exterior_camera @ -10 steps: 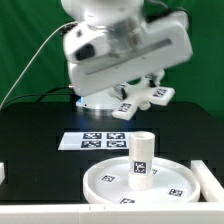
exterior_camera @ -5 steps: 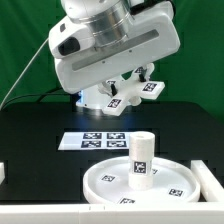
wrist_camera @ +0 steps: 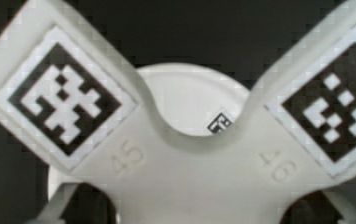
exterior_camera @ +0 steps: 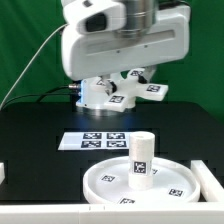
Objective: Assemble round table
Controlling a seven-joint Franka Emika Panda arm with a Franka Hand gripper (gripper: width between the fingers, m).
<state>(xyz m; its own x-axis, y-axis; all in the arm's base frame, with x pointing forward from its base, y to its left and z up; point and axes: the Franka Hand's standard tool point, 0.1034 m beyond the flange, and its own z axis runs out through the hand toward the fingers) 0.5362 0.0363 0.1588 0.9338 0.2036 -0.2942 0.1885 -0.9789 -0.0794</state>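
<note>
The large rimmed round disc point(exterior_camera: 120, 182) lies at the front of the black table. The short cylindrical leg point(exterior_camera: 141, 158) stands upright in it. My gripper point(exterior_camera: 132, 88) is at the back, high above the table, shut on the cross-shaped foot point(exterior_camera: 143, 93), whose tagged arms stick out below the hand. In the wrist view the foot point(wrist_camera: 184, 165) fills the picture, with two tagged arms spreading away from the gripper point(wrist_camera: 189, 212). A rounded white part with a small tag point(wrist_camera: 219, 122) shows between the arms. The fingers are mostly hidden by the foot.
The marker board point(exterior_camera: 98, 141) lies flat on the table between the disc and the robot base. White rim pieces stand at the front edge point(exterior_camera: 40, 212), the exterior view's left point(exterior_camera: 3, 171) and right point(exterior_camera: 208, 178). A green backdrop stands behind.
The hand has turned and shifted over the back of the table, carrying the foot with it; the foot's arms now point more to the exterior view's right. Disc and leg have not moved.
</note>
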